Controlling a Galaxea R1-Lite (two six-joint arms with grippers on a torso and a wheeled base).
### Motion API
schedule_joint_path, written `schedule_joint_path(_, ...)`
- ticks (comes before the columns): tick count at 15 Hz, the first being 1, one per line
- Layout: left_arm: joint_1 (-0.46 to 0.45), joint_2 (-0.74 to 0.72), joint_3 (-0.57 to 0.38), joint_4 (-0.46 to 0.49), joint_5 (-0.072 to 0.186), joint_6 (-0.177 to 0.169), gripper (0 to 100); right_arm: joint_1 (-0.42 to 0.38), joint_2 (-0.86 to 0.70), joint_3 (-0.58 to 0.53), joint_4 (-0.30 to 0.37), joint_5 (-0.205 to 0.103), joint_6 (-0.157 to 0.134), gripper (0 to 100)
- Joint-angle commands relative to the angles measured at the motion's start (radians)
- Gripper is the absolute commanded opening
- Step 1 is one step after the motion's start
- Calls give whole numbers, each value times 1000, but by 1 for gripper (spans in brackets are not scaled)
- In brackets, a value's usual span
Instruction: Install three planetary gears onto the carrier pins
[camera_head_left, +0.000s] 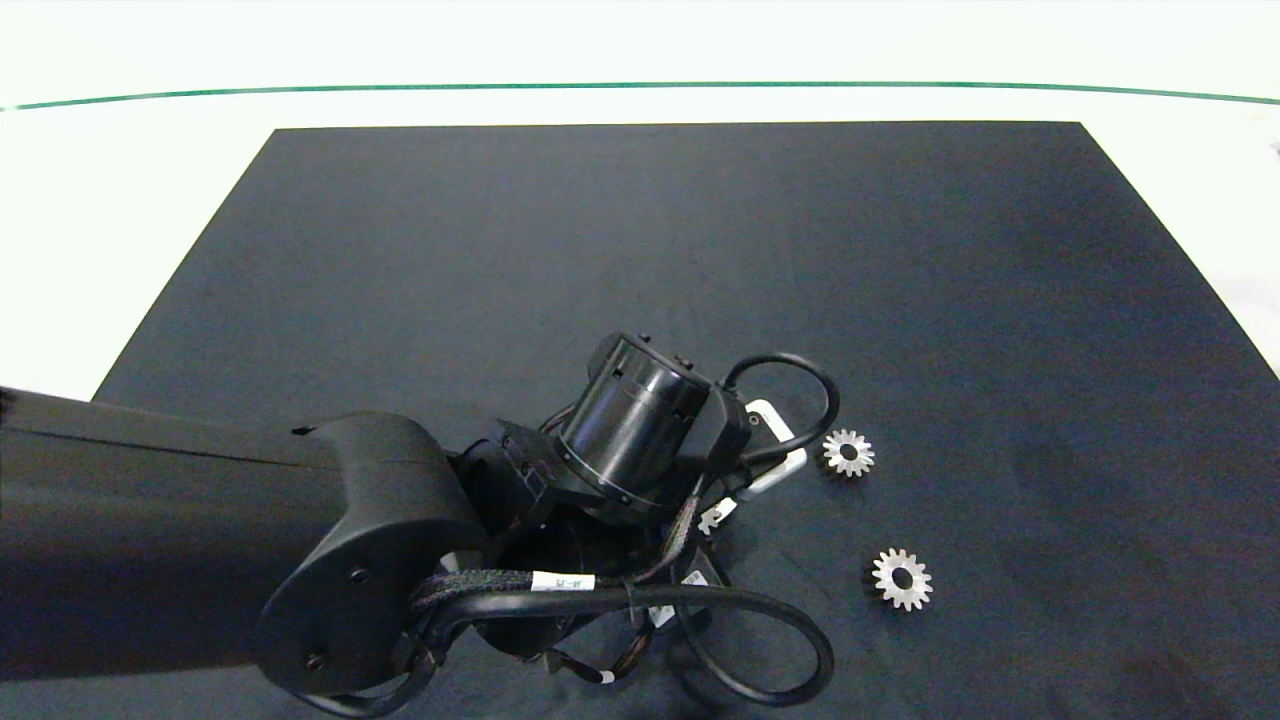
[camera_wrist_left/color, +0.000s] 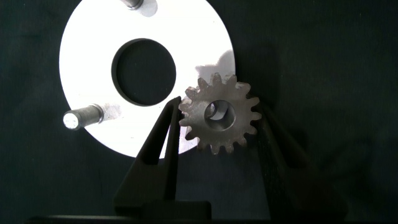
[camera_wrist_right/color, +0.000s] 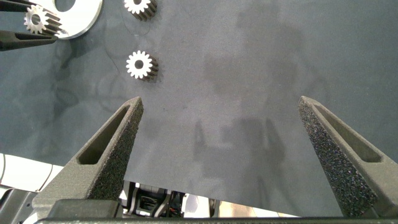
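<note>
Over the white disc (camera_wrist_left/color: 99, 81), we find the left gripper (camera_wrist_left/color: 217, 134) clamped on one planetary gear (camera_wrist_left/color: 219, 115), hiding a carrier pin; two carrier pins (camera_wrist_left/color: 84, 117) stand bare. Two more planetary gears (camera_head_left: 848, 453) lie on the dark mat (camera_head_left: 640, 250) covering the worktop. We note the right gripper (camera_wrist_right/color: 224, 149) apart nearby, jaws wide.

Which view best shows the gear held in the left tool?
The left wrist view: the held gear shows clearly over the white disc's edge. The right wrist view shows it small; the head view hides it.

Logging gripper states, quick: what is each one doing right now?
Left gripper: shut on a planetary gear, over the white disc.
Right gripper: open, holding nothing.
</note>
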Motion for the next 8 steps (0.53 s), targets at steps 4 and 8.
schedule_joint_path(4, 6, 16, -14, 3, 3, 2, 25, 1, 0, 1, 3, 1, 1, 100)
schedule_joint_path(8, 20, 22, -38, -1, 3, 4, 25, 6, 2, 3, 3, 1, 2, 100)
